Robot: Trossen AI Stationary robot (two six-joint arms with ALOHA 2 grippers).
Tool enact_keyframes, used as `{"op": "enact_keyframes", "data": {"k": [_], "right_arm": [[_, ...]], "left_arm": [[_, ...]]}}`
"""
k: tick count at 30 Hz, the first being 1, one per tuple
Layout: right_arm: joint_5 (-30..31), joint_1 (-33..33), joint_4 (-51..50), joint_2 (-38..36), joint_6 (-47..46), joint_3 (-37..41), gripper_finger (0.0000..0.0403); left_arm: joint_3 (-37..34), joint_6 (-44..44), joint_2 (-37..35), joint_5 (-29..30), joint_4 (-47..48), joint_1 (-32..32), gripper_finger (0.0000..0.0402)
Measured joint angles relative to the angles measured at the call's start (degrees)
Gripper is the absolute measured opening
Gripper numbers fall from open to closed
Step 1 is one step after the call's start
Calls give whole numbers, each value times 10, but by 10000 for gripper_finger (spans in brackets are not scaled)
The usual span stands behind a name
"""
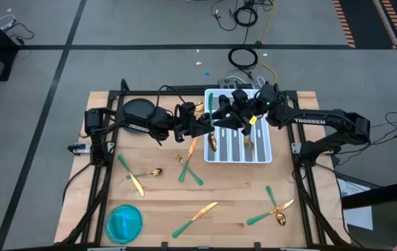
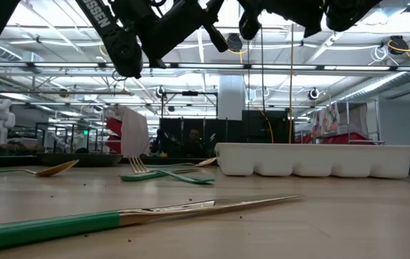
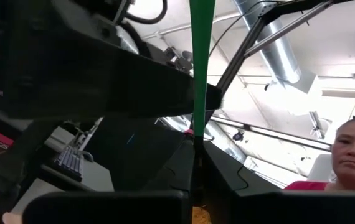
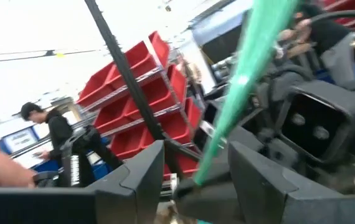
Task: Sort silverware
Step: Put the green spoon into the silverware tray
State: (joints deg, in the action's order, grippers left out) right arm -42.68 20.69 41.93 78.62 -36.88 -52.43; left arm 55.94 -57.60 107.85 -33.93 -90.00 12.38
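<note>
Above the white tray, left end effector clamps green-handled utensil; "TROSSEN" marks right arm.

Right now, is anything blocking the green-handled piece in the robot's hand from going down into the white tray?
Nothing visible blocks it. The left hand grips the green-handled piece in the air over the white tray's left edge. The right hand is open around the same handle, beside it rather than underneath.

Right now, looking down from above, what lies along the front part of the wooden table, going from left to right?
Blue bowl → a gold knife with a green handle → a crossed spoon and knife near the right corner.
</note>
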Motion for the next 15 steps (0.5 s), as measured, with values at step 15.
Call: {"op": "enact_keyframes", "data": {"k": [15], "right_arm": [[-60,-2,-95,39,59,-65,57]], "left_arm": [[0,15,0,2,1,0,24]]}}
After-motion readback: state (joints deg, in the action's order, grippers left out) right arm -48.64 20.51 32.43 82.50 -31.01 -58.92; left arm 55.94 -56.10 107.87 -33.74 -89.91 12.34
